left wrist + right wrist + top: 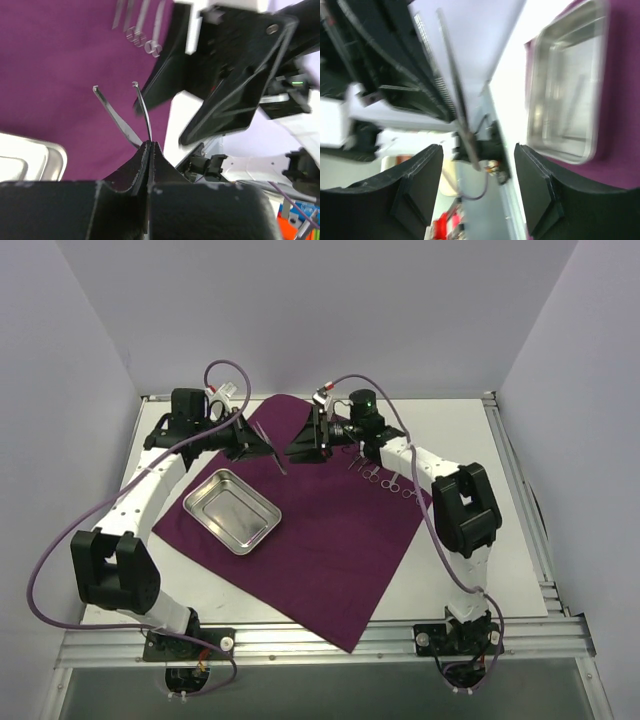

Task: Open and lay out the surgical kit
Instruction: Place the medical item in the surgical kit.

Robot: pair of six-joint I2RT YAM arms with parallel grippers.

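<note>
Gripping: your left pincer is clenched on a thin metal tool with two legs. The legs join at the fingers and spread apart like a V, pointing away from the pincer.
Right pincer: your right pincer is released. Its two fingers stand wide apart and grasp nothing.
Where the pincers are: both hang over the far middle of the bench, up above the cloth. They face each other, tip to tip, and are very near.
Tool and right pincer: the free ends of the tool reach just beside the right pincer. You cannot tell from these views whether they touch, because the right wrist view is blurred.
Cloth: the purple cloth lies spread flat on the bench. One corner points at the near edge and one at the far edge.
Tray: the steel tray sits on the left part of the cloth, toward the left edge of the bench, with its hollow side up.
Other tools: a few small ring-handled tools lie side by side in a row on the right part of the cloth, well apart from the tray.
</note>
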